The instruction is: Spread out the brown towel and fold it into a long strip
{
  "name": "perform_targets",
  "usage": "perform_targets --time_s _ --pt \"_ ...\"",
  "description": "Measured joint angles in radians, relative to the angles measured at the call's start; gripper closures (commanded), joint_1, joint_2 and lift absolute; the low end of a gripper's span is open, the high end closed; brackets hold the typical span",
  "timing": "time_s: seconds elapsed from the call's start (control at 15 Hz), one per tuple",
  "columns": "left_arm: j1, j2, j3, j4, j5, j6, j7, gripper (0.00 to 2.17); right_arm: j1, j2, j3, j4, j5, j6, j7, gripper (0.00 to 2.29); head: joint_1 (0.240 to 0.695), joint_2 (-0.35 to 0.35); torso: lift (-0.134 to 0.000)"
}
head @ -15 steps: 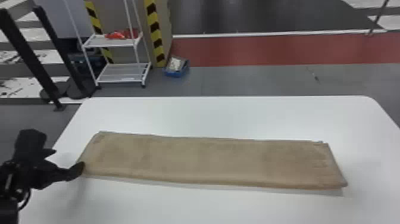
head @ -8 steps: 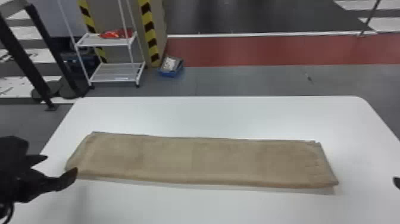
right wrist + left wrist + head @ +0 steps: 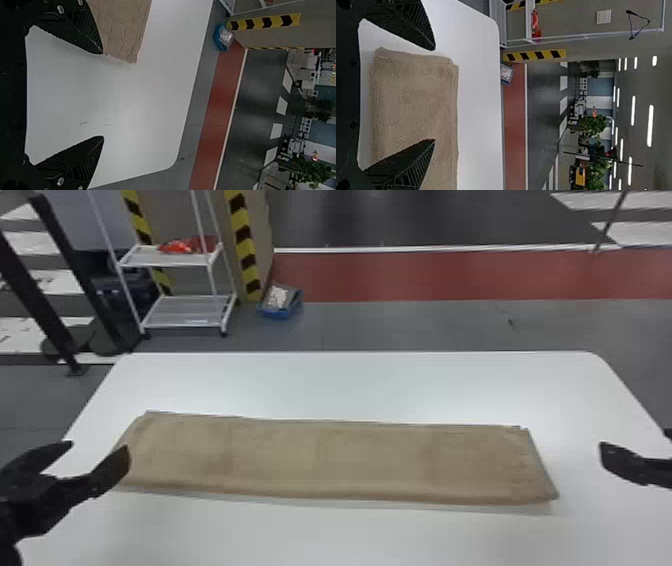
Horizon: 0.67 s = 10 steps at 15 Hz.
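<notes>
The brown towel (image 3: 325,460) lies on the white table as a long, flat strip running left to right, its layers slightly offset along the edges. My left gripper (image 3: 97,450) is open at the strip's left end, one finger overlapping that end in the head view. In the left wrist view the towel (image 3: 415,99) shows beyond the parted fingers of my left gripper (image 3: 434,95), with nothing between them. My right gripper (image 3: 635,450) stands off the strip's right end. In the right wrist view my right gripper (image 3: 104,95) is open and empty, with the towel's corner (image 3: 123,31) beside one finger.
The white table (image 3: 350,385) has a rounded far right corner. Behind it on the floor stand a white shelf rack (image 3: 175,310) and a blue box (image 3: 281,302). Black posts (image 3: 75,275) rise at the back left.
The left gripper has come into fuller view at the towel's left end, its fingers still parted. The right gripper has entered from the right edge. The towel's folded shape looks the same.
</notes>
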Motion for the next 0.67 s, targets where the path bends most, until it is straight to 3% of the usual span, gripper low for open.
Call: perform_targets --time_s 0.07,0.2,0.4,0.67 --pt "0.004 -0.005 -0.017 0.016 0.041 -0.018 0.06 0.06 0.027 0.027 0.013 -0.013 -0.038 -0.008 -0.073 0.13 0.695 0.064 -0.123" --pt "0.014 -0.008 -0.075 0.084 0.107 -0.159 0.168 0.06 0.111 0.039 0.048 -0.019 -0.14 -0.149 -0.223 0.13 0.695 0.074 -0.123" --pt "0.018 -0.008 -0.159 0.213 0.15 -0.446 0.292 0.07 0.204 0.041 0.078 0.011 -0.268 -0.433 -0.265 0.13 0.695 0.116 -0.123" --pt "0.054 -0.008 -0.287 0.303 0.139 -0.679 0.387 0.07 0.273 0.041 0.131 0.104 -0.324 -0.659 -0.444 0.13 0.695 0.087 -0.123"
